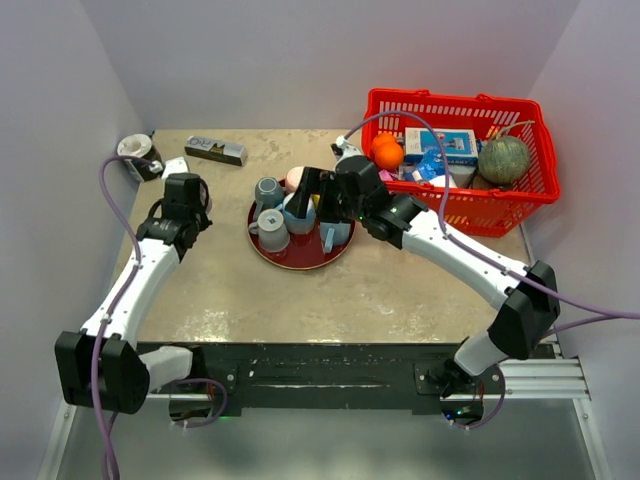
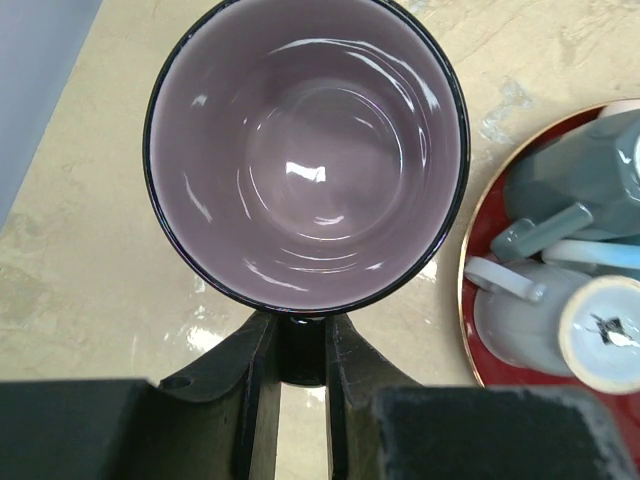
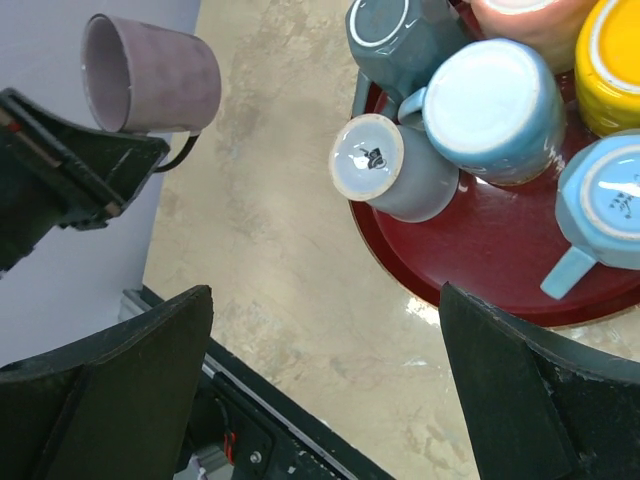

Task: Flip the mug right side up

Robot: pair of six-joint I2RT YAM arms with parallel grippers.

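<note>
Lilac ceramic, the mug (image 2: 305, 150) is held above the counter (image 1: 200, 290) at the left of the overhead frame, its dark handle clamped in the jaws of the left gripper (image 2: 302, 350). Beyond it, at centre, the right gripper (image 3: 325, 300) is poised with its jaws wide apart beside a red tray (image 3: 480, 250) crowded with upside-down mugs (image 3: 390, 170). A red basket (image 1: 455, 215) is seen at upper right.

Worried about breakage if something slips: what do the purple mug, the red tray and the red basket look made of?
Mug: glazed ceramic, judging by sharp glossy highlights inside. Tray: smooth, shiny, perhaps lacquer or plastic; reflections leave it open. Basket: moulded plastic lattice, likely.
</note>
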